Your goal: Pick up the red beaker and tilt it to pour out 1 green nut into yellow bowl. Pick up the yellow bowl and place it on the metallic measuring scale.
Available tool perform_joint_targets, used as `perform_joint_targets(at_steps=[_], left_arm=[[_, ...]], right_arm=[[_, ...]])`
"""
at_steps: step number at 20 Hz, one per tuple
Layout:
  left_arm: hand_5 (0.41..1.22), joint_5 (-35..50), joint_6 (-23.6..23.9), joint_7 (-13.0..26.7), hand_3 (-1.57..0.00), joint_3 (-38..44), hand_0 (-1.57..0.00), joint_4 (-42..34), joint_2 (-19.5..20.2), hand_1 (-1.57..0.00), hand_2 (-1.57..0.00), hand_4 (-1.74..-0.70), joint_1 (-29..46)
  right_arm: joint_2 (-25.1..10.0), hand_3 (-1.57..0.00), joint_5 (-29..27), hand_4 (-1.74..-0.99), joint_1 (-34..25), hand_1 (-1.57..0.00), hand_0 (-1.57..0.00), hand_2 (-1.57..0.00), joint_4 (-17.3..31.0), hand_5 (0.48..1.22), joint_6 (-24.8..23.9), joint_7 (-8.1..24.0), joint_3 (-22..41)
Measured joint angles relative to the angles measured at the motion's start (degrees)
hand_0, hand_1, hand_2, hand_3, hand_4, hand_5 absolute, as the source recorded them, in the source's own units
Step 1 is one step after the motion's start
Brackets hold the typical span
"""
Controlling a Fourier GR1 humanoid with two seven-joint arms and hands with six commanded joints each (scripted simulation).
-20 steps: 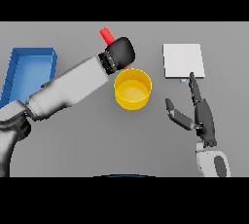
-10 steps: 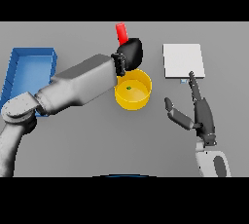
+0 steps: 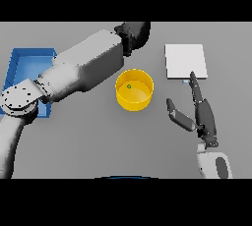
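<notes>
The yellow bowl (image 3: 134,92) stands on the table's middle with one small green nut (image 3: 129,86) inside. My left hand (image 3: 135,34) is at the far edge of the view, behind the bowl, with curled fingers. The red beaker that it held does not show now; it is hidden past the top edge. The metallic measuring scale (image 3: 185,61) is a pale square plate at the back right. My right hand (image 3: 199,114) is open, palm facing left, to the right of the bowl and just in front of the scale, touching neither.
A blue tray (image 3: 19,68) lies at the left, partly covered by my left arm (image 3: 83,70). That arm stretches diagonally across the table's left half, ending behind the bowl.
My left hand went from tilting the beaker over the bowl to upright, then moved back to the far edge, taking the beaker out of sight. A green nut now lies in the bowl.
</notes>
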Motion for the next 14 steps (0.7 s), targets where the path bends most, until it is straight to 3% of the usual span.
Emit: perform_joint_targets(at_steps=[2,5,8,9,12,14], left_arm=[[1.221,2.79,1.07,-0.98,-1.18,2.60,-1.57,1.60,2.58,-1.57,-1.57,-1.73,-3.52],[1.221,7.65,3.07,1.36,-1.37,7.83,-1.57,9.32,4.19,-1.57,-1.57,-1.73,-8.38],[1.221,18.21,4.19,2.40,-1.47,17.51,-1.57,16.74,6.75,-1.57,-1.57,-1.73,-10.72],[1.221,22.70,4.24,4.06,-1.43,21.44,-1.57,19.12,7.86,-1.57,-1.57,-1.74,-10.44],[1.221,35.02,5.97,8.06,-1.39,31.87,-1.57,24.50,11.69,-1.57,-1.57,-1.74,-10.15],[1.221,41.61,8.23,7.93,-1.46,36.61,-1.57,27.65,15.22,-1.57,-1.57,-1.74,-8.09]], right_arm=[[-0.50,0.00,0.15,-1.160,-0.44,0.00,0.00,0.00,0.48,0.660,-0.13,-0.33,-0.35],[-0.07,0.00,0.95,-1.160,-0.20,0.00,0.00,0.00,0.66,0.661,-0.52,-1.03,0.24],[-0.12,0.00,0.97,-1.146,-0.18,0.00,0.00,0.00,0.39,0.641,-0.61,-0.63,0.25],[-0.43,0.00,1.63,-1.140,-1.32,0.00,0.00,0.00,1.12,0.637,-1.37,0.68,-0.19],[-0.17,0.00,2.93,-1.129,-1.54,0.00,0.00,0.00,1.37,0.625,-1.55,-0.55,0.90],[0.30,0.00,0.19,-1.093,-1.50,0.00,0.00,0.00,1.78,0.623,-0.17,-2.00,0.36]])
